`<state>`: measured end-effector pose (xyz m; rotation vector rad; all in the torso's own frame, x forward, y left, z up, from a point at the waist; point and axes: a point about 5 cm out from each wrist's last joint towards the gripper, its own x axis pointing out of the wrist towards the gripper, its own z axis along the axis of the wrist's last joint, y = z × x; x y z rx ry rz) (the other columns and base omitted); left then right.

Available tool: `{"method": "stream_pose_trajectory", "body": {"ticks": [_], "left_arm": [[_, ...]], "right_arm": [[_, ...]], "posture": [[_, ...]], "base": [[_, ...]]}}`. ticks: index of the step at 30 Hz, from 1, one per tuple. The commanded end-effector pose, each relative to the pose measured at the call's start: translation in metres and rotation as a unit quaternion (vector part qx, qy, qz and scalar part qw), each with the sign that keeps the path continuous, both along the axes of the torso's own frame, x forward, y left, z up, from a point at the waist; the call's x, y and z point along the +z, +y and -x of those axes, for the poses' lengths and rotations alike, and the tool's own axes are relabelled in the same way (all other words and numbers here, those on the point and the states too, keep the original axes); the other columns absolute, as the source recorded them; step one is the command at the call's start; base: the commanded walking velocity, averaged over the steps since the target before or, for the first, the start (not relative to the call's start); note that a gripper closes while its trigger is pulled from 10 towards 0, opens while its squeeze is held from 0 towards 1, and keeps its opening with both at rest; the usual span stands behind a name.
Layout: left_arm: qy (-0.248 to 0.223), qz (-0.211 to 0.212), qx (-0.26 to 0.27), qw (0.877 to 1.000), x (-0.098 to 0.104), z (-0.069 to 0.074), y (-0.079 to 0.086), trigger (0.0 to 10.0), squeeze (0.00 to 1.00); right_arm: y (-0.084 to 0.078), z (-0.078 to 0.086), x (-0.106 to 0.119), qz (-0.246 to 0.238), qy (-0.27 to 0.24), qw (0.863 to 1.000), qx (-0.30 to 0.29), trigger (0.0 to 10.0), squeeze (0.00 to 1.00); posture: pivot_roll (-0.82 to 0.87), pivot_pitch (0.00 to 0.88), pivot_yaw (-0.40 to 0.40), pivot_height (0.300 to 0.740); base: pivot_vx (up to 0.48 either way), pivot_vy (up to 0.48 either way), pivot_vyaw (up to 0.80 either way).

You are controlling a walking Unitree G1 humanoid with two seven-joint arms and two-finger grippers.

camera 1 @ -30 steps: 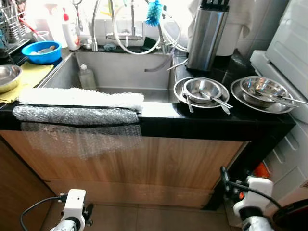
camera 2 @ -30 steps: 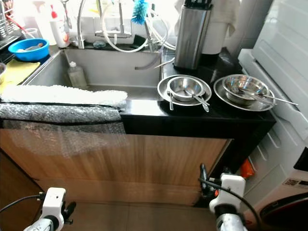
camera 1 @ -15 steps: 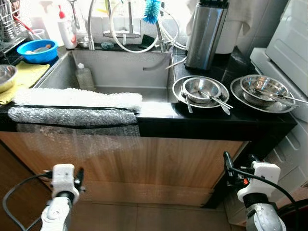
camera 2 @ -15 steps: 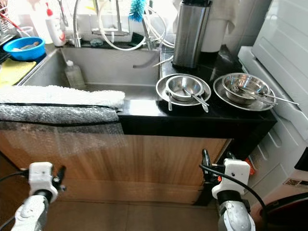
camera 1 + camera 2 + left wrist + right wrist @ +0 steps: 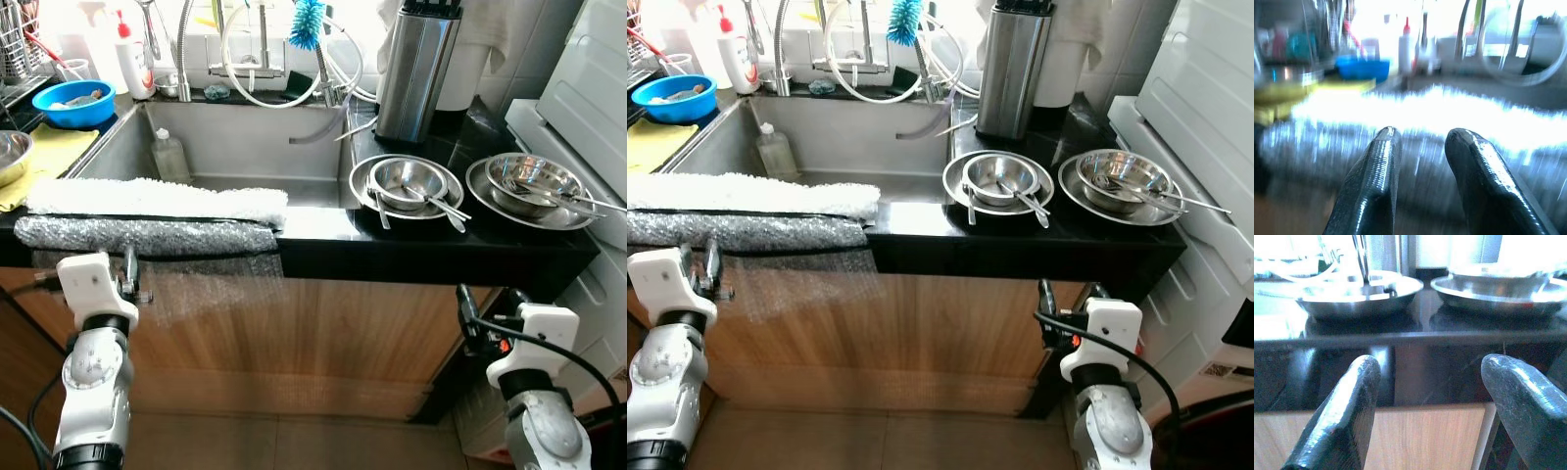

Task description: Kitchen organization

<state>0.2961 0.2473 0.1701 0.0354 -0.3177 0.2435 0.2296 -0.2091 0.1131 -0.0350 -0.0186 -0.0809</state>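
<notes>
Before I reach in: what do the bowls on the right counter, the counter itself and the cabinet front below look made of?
Bowls: likely stainless steel, with a mirror-like shine and bright reflections. Counter: glossy black, probably polished stone, since it mirrors the dishes in the right wrist view. Cabinet front: wood or wood-look laminate, with matte light-brown grain lines.

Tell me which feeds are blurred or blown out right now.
Left wrist view: motion-blurred, with the white towel glaring to pure white behind the left gripper. Right wrist view: fairly sharp on the right gripper. Both eye views: sharp, but the window behind the faucet is overexposed.
</notes>
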Motion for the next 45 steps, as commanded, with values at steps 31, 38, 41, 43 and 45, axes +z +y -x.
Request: {"method": "stream_pose_trajectory", "body": {"ticks": [31, 38, 41, 43, 45], "left_arm": [[-0.036, 0.049, -0.240, 0.969, 0.053, -0.042, -0.127, 10.0, 0.00], [-0.029, 0.039, -0.241, 0.969, 0.047, -0.045, -0.127, 10.0, 0.00], [-0.032, 0.035, -0.221, 0.974, 0.045, -0.045, -0.118, 10.0, 0.00], [-0.026, 0.030, -0.210, 0.977, 0.040, -0.045, -0.111, 10.0, 0.00], [-0.012, 0.010, -0.189, 0.982, 0.029, -0.044, -0.095, 10.0, 0.00]], "right_arm": [[0.028, -0.062, 0.054, 0.036, -0.090, 0.992, 0.082, 10.0, 0.00], [0.027, -0.065, 0.061, 0.019, -0.107, 0.992, 0.060, 10.0, 0.00], [0.031, -0.061, 0.065, 0.007, -0.123, 0.991, 0.055, 10.0, 0.00], [0.036, -0.057, 0.063, 0.017, -0.121, 0.991, 0.061, 10.0, 0.00], [0.035, -0.048, 0.057, 0.014, -0.115, 0.992, 0.050, 10.0, 0.00]], "posture": [[-0.17, 0.021, -0.018, 0.740], [-0.17, 0.014, -0.019, 0.740], [-0.17, 0.005, -0.021, 0.740], [-0.17, 0.000, -0.022, 0.740], [-0.17, 0.000, -0.023, 0.740]], "base": [[0.000, 0.000, 0.00], [0.000, 0.000, 0.00], [0.000, 0.000, 0.00], [0.000, 0.000, 0.00], [0.000, 0.000, 0.00]]}}
